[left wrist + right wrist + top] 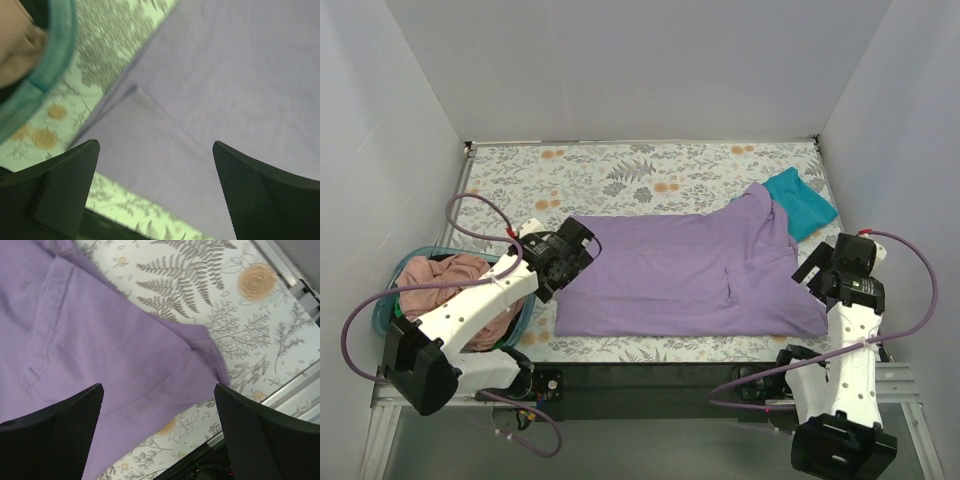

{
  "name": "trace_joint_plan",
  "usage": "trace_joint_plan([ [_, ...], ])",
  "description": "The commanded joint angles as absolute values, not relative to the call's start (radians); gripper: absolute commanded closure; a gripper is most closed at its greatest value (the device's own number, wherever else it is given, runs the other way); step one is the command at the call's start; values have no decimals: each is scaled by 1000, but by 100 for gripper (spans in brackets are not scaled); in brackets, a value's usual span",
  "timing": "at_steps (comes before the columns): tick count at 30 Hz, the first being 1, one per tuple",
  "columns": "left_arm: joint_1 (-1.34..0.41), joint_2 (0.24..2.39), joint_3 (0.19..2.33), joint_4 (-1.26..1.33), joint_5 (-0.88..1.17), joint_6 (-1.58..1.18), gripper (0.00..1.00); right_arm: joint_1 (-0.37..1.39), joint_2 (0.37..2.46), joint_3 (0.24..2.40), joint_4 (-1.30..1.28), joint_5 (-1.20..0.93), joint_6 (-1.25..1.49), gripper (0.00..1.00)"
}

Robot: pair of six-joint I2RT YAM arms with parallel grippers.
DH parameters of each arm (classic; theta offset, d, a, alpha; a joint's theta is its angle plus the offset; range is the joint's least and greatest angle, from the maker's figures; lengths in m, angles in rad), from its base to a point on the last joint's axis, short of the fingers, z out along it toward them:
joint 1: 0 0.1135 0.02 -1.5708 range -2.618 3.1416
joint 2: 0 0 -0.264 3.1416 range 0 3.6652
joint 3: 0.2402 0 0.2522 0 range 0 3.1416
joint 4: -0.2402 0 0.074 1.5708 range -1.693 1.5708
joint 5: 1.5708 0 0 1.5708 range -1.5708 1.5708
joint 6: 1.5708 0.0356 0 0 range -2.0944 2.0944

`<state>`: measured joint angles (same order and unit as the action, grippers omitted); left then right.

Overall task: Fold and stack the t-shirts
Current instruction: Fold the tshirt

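Lavender-purple t-shirt (680, 275) lies spread flat across the middle of the frame on the floral table cover (620, 175), one part folded up toward upper right; teal-blue t-shirt (802, 203) sits folded at upper right, its corner touching the lavender one; dusty pink t-shirts (445, 285) are heaped in the round teal basket (390, 300) at left. My left gripper (578, 250) sits at the lavender shirt's left edge; in the left wrist view its fingers (65, 185) stand wide apart over the cloth with nothing between them, basket rim at upper left. My right gripper (815, 270) is at the shirt's lower right corner; its fingers (260, 435) are also spread wide and hold nothing, shirt corner below.
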<state>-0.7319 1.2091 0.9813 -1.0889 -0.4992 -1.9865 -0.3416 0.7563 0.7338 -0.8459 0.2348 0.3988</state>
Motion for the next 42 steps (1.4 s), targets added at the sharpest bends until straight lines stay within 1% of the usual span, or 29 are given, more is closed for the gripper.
trace_joint_plan([
  [1,-600,1212,960,-1017,-545,-1956,3,-217,778,739,-805,271,387,2],
  [2,-586,1210,950,-1016,-566,-1960,2,-162,778,729,-807,305,400,2],
  [5,-542,1207,953,-1009,-586,-1960,2,-102,775,707,-790,291,411,2],
  [12,-375,1247,928,-971,-626,-1916,2,-32,772,654,-743,261,431,2],
  [16,-327,1294,899,-890,-580,-1887,2,-23,785,649,-733,250,428,2],
  [18,-324,1315,894,-871,-552,-1876,2,-20,788,649,-730,261,428,2],
  [21,-327,1325,867,-833,-457,-1850,2,-17,787,647,-727,267,440,2],
  [23,-331,1299,823,-754,-343,-1824,2,-15,785,647,-718,261,446,2],
  [26,-359,1252,782,-666,-260,-1804,2,-14,788,646,-707,261,449,2],
  [29,-406,1244,784,-646,-253,-1815,2,-12,796,644,-707,267,451,2],
  [33,-411,1256,840,-707,-322,-1851,2,-12,798,644,-698,267,443,2],
  [39,-419,1250,905,-710,-327,-1850,2,-8,822,660,-673,245,425,2],
  [42,-419,1256,978,-736,-365,-1838,2,-2,830,692,-644,233,407,2],
])
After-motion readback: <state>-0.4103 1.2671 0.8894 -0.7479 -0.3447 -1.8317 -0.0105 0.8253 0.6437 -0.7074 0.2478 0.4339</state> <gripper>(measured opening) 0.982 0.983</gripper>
